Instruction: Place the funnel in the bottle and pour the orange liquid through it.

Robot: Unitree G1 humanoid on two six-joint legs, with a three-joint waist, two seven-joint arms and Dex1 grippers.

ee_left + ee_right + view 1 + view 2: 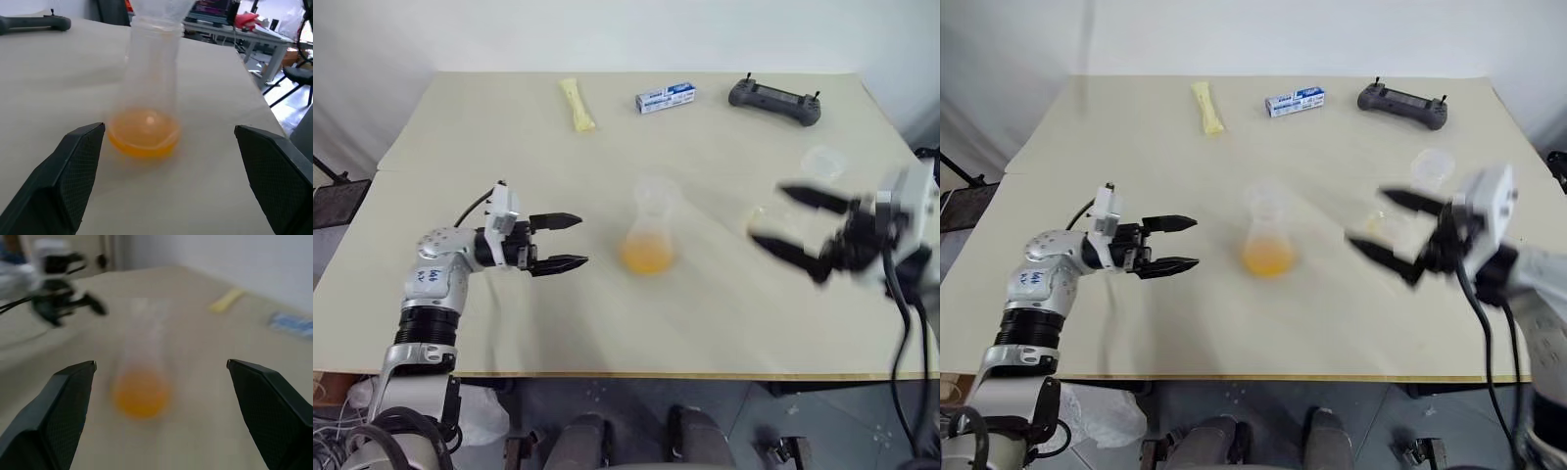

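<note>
Pale tabletop (724,323) carries the bottle (652,227), orange liquid (647,257) pooled inside, standing between the spread, empty left gripper (560,242) and spread, empty right gripper (795,225), so both should probably retreat gently without nudging it.

Clear bottle (653,220) holds orange liquid (646,257) on the beige table (460,127); behind the bottle, a pale yellow packet (577,104), blue-white box (666,97), dark grey controller (774,100).

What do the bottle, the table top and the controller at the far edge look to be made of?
Bottle: clear glass or plastic, see-through, the orange liquid showing inside it. Table: pale beige laminate or painted board, matte, no grain visible. Controller: dark grey moulded plastic, matte, probably.
</note>
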